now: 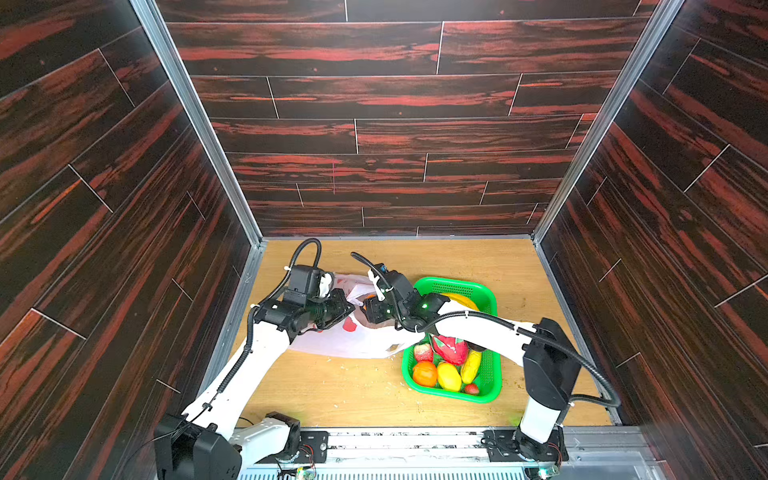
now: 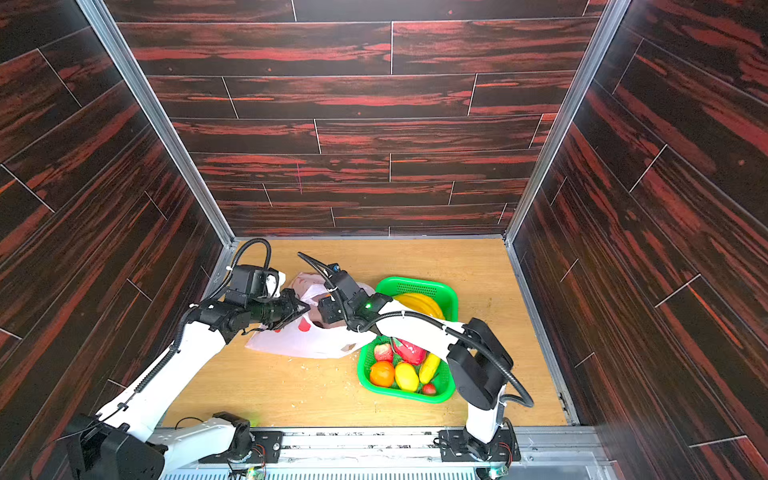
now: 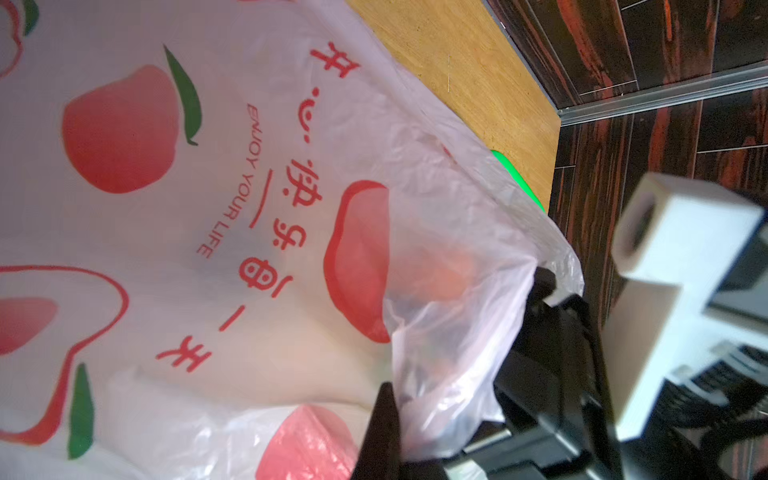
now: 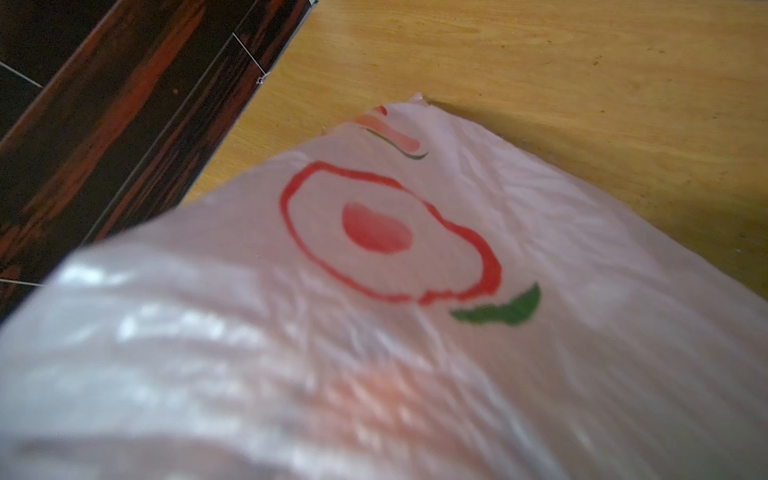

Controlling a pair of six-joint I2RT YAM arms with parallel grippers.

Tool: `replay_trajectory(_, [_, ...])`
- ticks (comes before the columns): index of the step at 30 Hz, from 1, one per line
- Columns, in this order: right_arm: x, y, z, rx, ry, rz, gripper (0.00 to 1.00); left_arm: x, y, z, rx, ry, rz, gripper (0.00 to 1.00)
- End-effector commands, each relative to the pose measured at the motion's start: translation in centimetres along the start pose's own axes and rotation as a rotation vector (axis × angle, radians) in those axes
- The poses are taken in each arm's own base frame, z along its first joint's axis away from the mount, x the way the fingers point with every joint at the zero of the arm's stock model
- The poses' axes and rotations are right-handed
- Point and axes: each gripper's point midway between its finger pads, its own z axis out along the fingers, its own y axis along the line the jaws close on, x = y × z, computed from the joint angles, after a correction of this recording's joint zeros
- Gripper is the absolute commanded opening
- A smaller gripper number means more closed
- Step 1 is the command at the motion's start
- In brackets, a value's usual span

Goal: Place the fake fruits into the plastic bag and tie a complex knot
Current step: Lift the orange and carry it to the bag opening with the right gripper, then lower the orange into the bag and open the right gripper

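The thin see-through pinkish plastic bag (image 1: 357, 345) with red peach pictures and red words lies on the light brown wooden table (image 1: 332, 395). It sits between the left arm and the green plastic basket (image 1: 449, 281) with little holes, and its near corner touches the basket.

The left gripper (image 1: 347, 309) is closed tight on the edge of the bag's mouth. In the left wrist view one black finger (image 3: 382, 415) presses on the crinkly film. The right gripper (image 1: 368, 311) is at the mouth of the bag, just beside the left one. It is about half open, but I cannot tell if it holds anything, because the bag covers it. An orange blur shows through the film in both wrist views.

The shiny toy fruits are in the basket: a round orange (image 1: 424, 372), a yellow lemon (image 1: 449, 376), a red-pink dragon fruit (image 1: 451, 349), a small strawberry (image 1: 471, 388) and a yellow banana bunch (image 1: 461, 301) at the far end.
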Motion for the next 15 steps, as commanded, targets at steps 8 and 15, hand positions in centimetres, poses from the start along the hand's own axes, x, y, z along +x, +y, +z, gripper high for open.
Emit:
replay_trajectory(8, [-0.4,0.8,1.3,-0.036,-0.005,-0.001,0.72,0.0,-0.5,-0.1,0.017,0.001,-0.001,0.0])
replay_trajectory(15, [-0.9,0.6,0.2,-0.025,-0.018,-0.005,0.75,-0.1,-0.5,0.1,0.013,0.003,0.002,0.0])
